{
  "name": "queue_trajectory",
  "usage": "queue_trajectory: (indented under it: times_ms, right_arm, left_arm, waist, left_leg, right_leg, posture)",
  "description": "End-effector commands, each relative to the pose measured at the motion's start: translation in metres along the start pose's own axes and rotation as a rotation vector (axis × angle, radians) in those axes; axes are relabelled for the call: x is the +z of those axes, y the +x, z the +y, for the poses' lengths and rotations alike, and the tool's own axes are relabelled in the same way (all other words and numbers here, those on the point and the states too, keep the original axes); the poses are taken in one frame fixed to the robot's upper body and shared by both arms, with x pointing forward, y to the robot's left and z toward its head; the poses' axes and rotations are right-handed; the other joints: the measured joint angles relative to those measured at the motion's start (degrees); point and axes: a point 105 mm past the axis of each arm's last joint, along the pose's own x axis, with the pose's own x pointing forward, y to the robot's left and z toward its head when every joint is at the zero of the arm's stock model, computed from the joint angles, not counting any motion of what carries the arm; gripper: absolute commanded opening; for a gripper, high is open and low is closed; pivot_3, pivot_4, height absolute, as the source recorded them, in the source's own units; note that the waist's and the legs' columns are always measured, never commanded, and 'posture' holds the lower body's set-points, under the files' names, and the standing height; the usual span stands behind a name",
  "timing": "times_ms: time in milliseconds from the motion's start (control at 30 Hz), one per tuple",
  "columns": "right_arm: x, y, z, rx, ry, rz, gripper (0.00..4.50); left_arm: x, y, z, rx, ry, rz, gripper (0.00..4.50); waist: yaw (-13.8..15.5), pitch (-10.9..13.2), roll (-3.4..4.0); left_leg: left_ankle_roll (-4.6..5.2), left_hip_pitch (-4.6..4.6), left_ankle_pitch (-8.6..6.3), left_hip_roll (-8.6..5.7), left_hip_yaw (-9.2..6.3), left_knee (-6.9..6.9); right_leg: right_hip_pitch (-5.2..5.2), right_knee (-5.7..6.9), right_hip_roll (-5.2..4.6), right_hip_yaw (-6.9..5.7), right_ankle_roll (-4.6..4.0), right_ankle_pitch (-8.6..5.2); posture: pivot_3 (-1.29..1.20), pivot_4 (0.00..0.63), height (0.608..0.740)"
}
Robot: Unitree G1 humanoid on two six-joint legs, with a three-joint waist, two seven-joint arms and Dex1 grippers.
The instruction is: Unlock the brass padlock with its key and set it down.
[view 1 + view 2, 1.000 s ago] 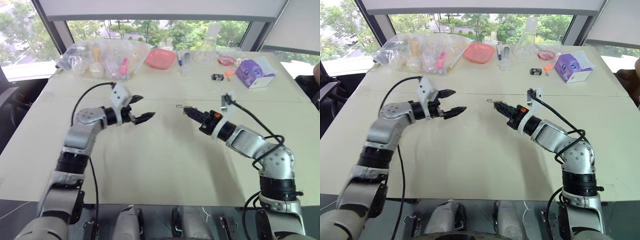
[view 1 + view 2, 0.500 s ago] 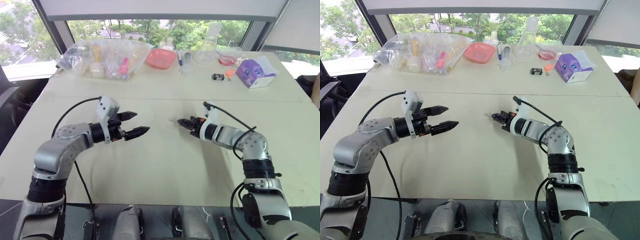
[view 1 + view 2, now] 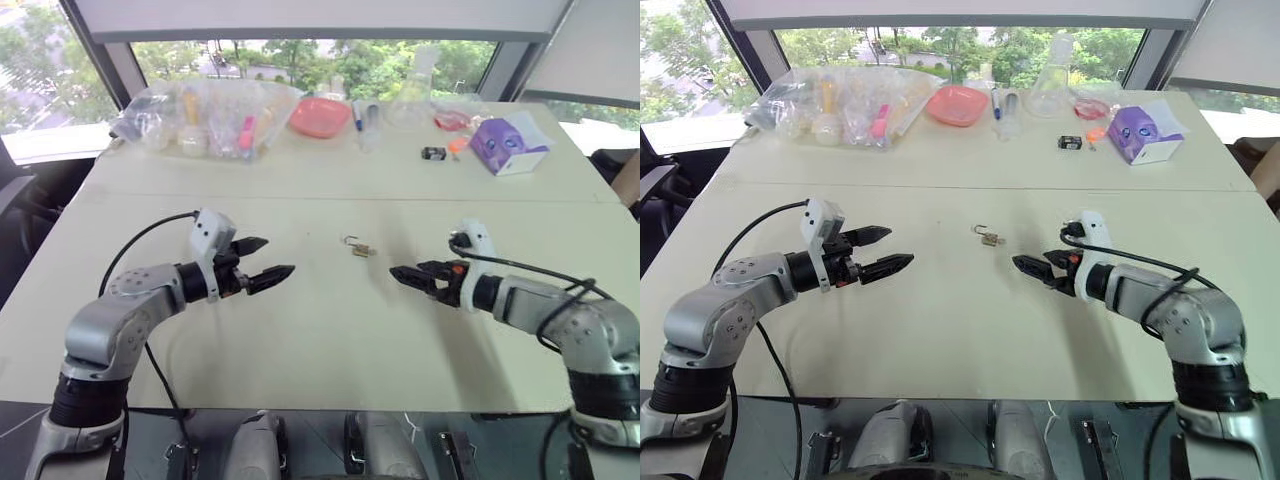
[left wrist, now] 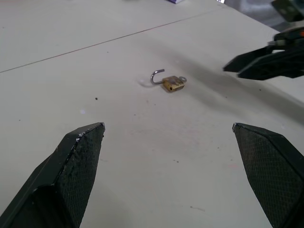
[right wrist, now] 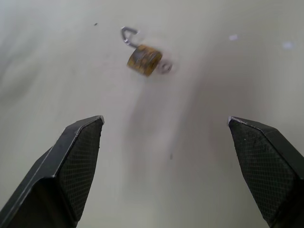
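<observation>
Your brass padlock [image 3: 360, 249] lies on the bench [image 3: 320, 330], shackle swung open, between the two grippers and touching neither. Left gripper [image 3: 268, 260] and right gripper [image 3: 409, 274] both have fingers spread, empty.

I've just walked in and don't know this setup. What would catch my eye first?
The tiny brass padlock lies alone on the bare middle of the table, its shackle swung open. The left pincer and right pincer flank it, both open and empty. Along the far edge sit a bag of clutter, a red dish and a purple box.
</observation>
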Motion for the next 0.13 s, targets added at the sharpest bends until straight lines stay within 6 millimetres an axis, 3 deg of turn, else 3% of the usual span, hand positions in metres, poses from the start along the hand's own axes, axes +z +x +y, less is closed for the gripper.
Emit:
queue_trajectory:
  times_ms: [33, 133]
  right_arm:
    - [0.0195, -0.0249, 0.0138, 0.038, -0.125, -0.146, 4.3]
    - [0.0162, -0.0321, 0.0179, 0.037, -0.167, -0.184, 4.3]
  left_arm:
    - [0.0042, -0.0066, -0.0021, 0.027, -0.005, -0.034, 4.5]
    - [0.002, -0.0077, 0.0004, 0.071, -0.01, -0.06, 4.5]
  waist:
    - [0.2, 0.0, 0.01]
    - [0.2, 0.0, 0.01]
  left_leg:
    - [0.0, -0.01, 0.0, 0.0, -0.03, -0.01]
    - [-0.01, 0.02, 0.0, 0.0, -0.06, -0.03]
  right_leg:
    - [0.0, 0.0, 0.01, 0.0, 0.0, 0.0]
    - [0.03, 0.0, 0.03, 0.0, -0.01, -0.01]
  posture:
    - [0.0, 0.15, 0.739]
    - [0.0, 0.15, 0.739]
